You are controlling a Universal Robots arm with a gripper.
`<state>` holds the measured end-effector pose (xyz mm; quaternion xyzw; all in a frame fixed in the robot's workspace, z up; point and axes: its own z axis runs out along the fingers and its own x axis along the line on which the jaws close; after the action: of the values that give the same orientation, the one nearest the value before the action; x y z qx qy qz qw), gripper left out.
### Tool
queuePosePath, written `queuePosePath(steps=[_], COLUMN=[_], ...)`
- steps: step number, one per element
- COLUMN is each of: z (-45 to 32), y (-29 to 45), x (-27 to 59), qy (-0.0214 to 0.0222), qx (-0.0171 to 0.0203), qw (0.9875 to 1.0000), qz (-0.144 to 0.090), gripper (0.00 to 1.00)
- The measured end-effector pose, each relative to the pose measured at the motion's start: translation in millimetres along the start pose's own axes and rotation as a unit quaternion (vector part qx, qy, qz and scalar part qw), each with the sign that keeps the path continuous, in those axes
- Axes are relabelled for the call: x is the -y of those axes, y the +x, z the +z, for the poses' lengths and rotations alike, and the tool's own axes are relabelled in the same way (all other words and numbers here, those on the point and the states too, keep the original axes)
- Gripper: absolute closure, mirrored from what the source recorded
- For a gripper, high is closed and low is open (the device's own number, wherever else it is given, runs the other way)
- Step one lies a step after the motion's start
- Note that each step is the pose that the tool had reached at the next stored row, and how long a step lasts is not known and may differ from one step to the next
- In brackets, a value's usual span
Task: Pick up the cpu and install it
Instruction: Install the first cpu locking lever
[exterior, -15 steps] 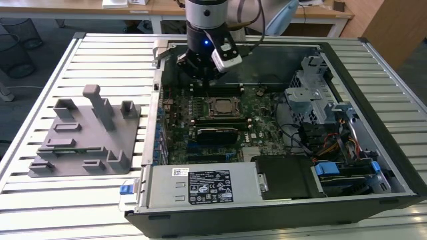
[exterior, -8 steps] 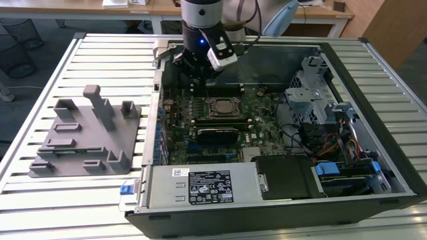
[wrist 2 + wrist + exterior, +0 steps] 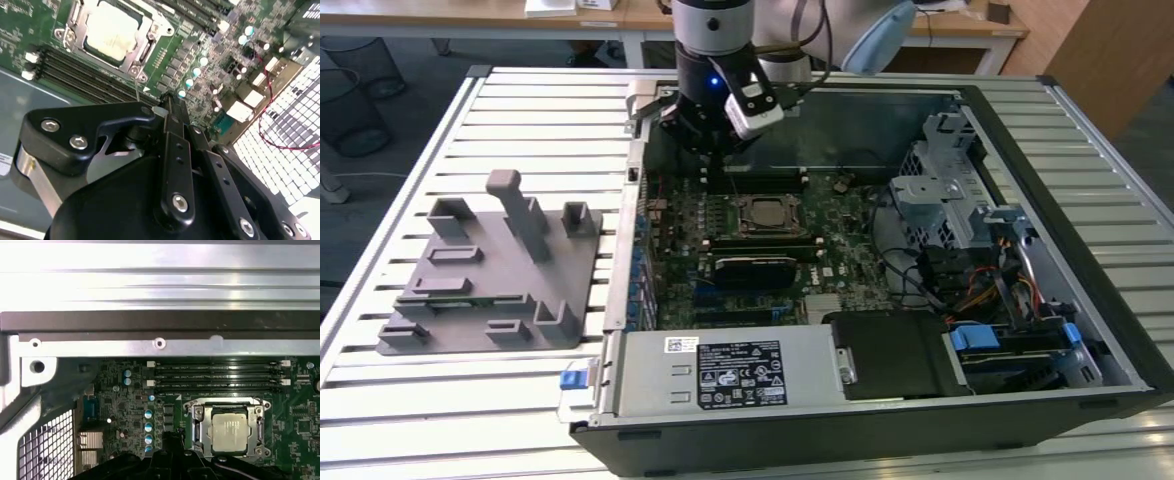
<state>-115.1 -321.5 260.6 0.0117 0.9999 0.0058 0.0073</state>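
The cpu (image 3: 232, 431) already sits inside the socket frame (image 3: 200, 426) on the motherboard (image 3: 847, 215), its silvery top facing up and level with the frame around it. In the exterior view the same chip (image 3: 765, 213) lies near the middle of the board, inside the open computer case (image 3: 1067, 300).

The gripper (image 3: 167, 107) hangs above the board, over the far part of the case and toward the exterior view's left of the socket. In the second wrist view its black fingers (image 3: 172, 145) lie pressed together down to the tips, with no gap and nothing between them. The gripper carries no part. It is apart from the chip and touches neither the chip nor the frame.

The grey fixture (image 3: 494, 270) with upright posts stands on the table (image 3: 400, 400) on the exterior view's left of the case. No chip is seen on it.

Status: the pick-up and placement appear complete, judged from the chip seated in its socket and the gripper holding nothing. Whether the socket frame is latched down over the chip cannot be told. The memory slots (image 3: 220, 376) on the exterior view's far side of the socket are unoccupied.
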Motion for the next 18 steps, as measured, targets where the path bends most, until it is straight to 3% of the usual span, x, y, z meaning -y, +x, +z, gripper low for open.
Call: queuePosePath(steps=[18], z=[3.2], y=[0.6], x=[-9.3], qy=[-0.0001], qx=[0.0000], qw=[1.0000], qz=[-0.001], gripper=[0.89])
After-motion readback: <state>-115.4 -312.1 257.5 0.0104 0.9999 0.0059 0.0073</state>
